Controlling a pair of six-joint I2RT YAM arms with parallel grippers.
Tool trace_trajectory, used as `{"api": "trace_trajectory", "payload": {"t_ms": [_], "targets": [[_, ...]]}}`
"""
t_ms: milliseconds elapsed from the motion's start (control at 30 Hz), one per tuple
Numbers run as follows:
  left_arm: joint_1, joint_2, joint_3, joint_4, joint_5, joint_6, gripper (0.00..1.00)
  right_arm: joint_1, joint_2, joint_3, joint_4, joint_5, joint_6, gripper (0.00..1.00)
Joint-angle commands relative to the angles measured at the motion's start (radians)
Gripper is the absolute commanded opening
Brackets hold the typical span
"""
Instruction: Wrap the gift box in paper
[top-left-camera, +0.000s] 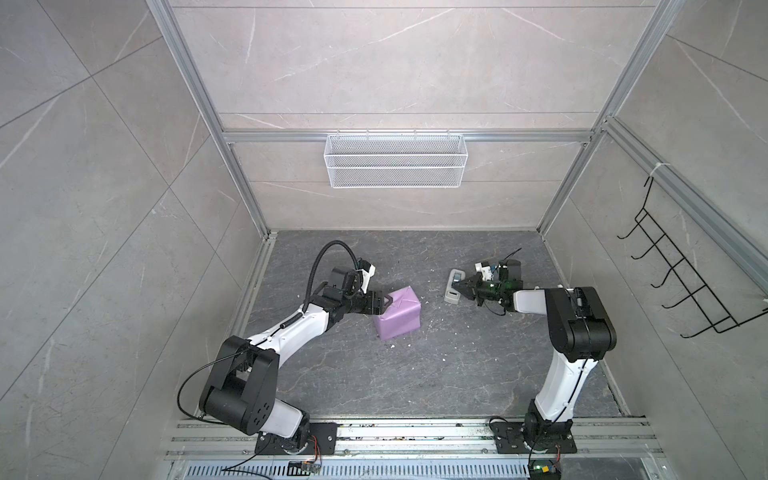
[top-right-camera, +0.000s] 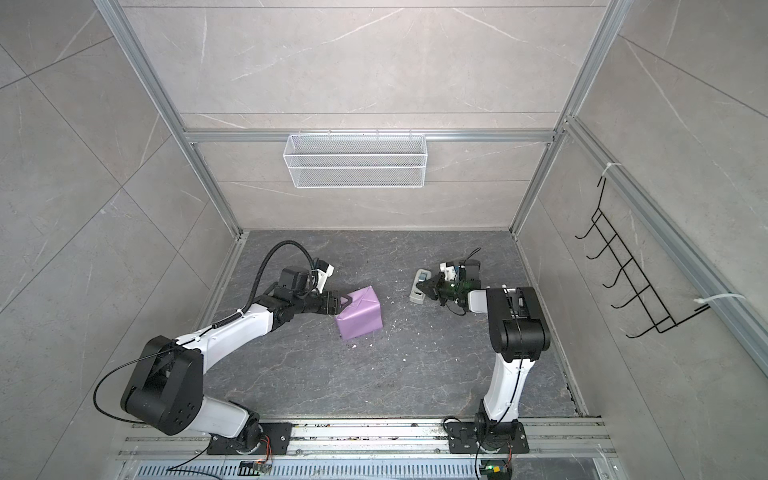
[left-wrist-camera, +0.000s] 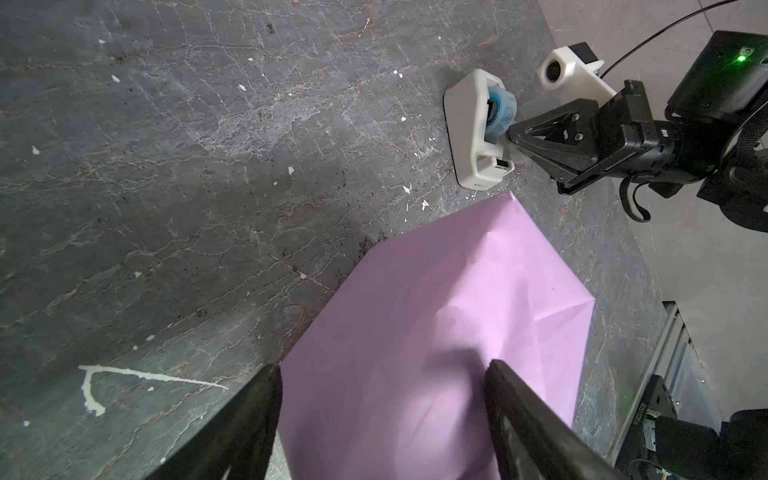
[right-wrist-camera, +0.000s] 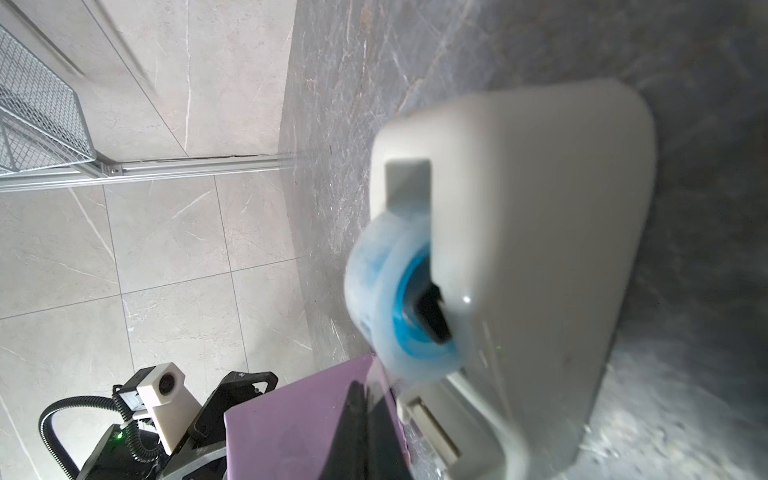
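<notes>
stage of the wrap. the paper (top-left-camera: 398, 312), lilac face outward, encloses the gift box on every side that both top views show. none of the box's own surface is visible. the parcel stands on the desk (top-left-camera: 457, 374), left of centre, well apart from the tape dispenser (top-left-camera: 451, 296). diagonal creases on its upper end mark a folded end flap. no tape can be made out on the parcel, so sealing that flap appears to be what is left. the underside and far side are hidden.

left tool (top-left-camera: 387, 300): at the parcel's upper left corner, with its jaws spread wide. in the left wrist view, one finger (left-wrist-camera: 511, 386) lies over the paper and the other (left-wrist-camera: 266, 399) lies just beside the paper's edge. no clamp on the parcel is evident, and it probably steadies the fold.

right tool (top-left-camera: 457, 284): jaws closed, with the tip against the blue tape roll (left-wrist-camera: 500, 110) in the dispenser. whether a tape end is pinched cannot be told, and the right wrist view is blurred.

writing: a faint grey mark near the dispenser's foot and a printed label on the arm base are too small to read. no brand name is legible. white scraps (top-left-camera: 444, 356) are scattered across the desk.
</notes>
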Motion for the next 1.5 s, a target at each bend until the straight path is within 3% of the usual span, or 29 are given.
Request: {"api": "trace_trajectory", "payload": {"t_ms": [0,600,1467], "targets": [[-0.001,0.028,-0.013,-0.061,-0.017,0.008,0.78,0.031,-0.06,-0.037,0.039,-0.044,0.013,0.0],[-0.001,0.027,-0.014,-0.06,-0.016,0.009,0.78,0.072,-0.092,-0.187,0.095,-0.003,0.007,0.0],[-0.001,0.031,-0.019,-0.054,-0.011,0.01,0.78,0.045,0.024,-0.125,-0.098,0.137,-0.144,0.0]]}}
